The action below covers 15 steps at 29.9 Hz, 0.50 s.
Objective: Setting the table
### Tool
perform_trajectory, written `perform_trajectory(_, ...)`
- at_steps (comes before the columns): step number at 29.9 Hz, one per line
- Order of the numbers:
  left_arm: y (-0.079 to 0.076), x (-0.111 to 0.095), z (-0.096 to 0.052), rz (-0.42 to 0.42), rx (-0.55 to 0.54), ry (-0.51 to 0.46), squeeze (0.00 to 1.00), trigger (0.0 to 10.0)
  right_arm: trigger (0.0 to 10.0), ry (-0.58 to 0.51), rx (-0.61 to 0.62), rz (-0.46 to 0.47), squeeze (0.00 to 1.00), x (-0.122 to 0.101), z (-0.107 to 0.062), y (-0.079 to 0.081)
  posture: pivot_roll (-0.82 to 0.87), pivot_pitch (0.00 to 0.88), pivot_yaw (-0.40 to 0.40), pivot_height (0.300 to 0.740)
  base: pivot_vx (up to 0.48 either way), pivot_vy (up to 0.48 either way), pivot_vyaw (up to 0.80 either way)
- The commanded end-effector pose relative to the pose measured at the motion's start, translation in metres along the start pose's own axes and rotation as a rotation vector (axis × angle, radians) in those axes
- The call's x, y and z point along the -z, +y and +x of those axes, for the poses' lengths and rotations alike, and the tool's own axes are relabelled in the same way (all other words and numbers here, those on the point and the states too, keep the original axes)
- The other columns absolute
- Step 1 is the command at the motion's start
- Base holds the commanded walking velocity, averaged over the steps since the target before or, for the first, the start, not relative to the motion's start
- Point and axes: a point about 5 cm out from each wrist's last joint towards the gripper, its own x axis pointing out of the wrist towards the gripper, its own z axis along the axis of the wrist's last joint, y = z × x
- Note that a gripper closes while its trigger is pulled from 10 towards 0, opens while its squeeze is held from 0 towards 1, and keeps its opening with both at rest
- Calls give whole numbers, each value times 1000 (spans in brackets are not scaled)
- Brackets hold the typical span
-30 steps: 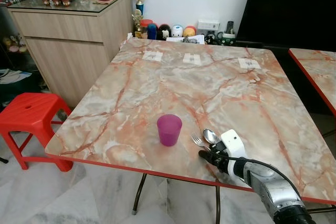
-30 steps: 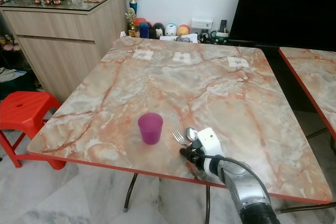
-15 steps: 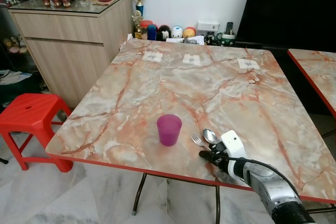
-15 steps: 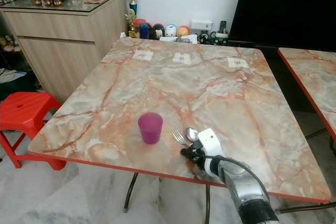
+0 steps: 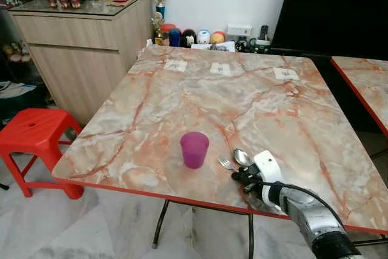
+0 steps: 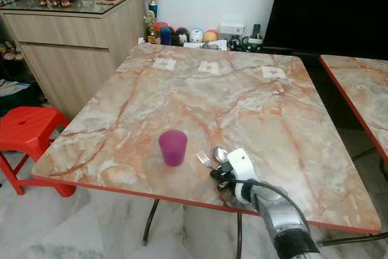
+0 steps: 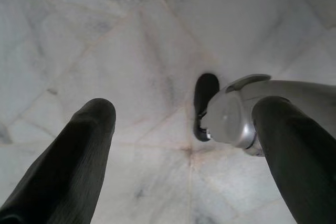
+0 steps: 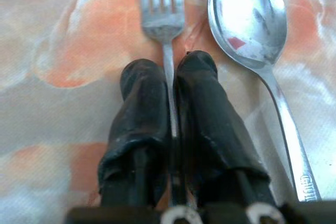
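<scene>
Steel fork (image 8: 164, 11) lay flat on the marble worktop (image 5: 200, 101), its thin handle pinched between the two black fingers of my right tool (image 8: 169, 72), tines pointing straight out ahead of the fingertips. Just beside it, on the tool's outer side, the spoon (image 8: 251, 24) lay parallel on the marble, bowl level with the tines, free of the fingers as far as I could tell. The purple cup (image 5: 194, 149) stood upright a short way off on the tool's other side, toward the robot's left and apart from the cutlery.

Compared with a second before, very little had changed. The cutlery and the cup sat in the same spots on the marble, and the right tool had only closed its fingers on the fork's handle. I took that to mean the fork had only just been gripped, next to the spoon and the cup, and that the placing step was still to come; what I judged was left was to lift the fork and set it in its place.

My left tool (image 7: 184, 129) hung idle over the pale marble floor (image 7: 105, 35), its fingers spread wide with nothing between them.
</scene>
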Motion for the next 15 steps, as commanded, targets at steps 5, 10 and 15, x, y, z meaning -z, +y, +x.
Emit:
perform_trajectory(5, -13, -2, 2, 8, 15, 14, 0, 10000, 0, 42, 11, 12, 0, 8, 1, 1, 84, 0, -21, 740, 0, 0, 0)
perform_trajectory(10, 10, 11, -4, 3, -9, 30, 0, 10000, 0, 28, 25, 26, 0, 8, 2, 1, 84, 0, -21, 740, 0, 0, 0)
perform_trajectory(15, 23, 19, -8, 2, -23, 42, 0, 10000, 0, -23, 39, 38, 0, 2, 5, 5, 83, 0, -22, 740, 0, 0, 0)
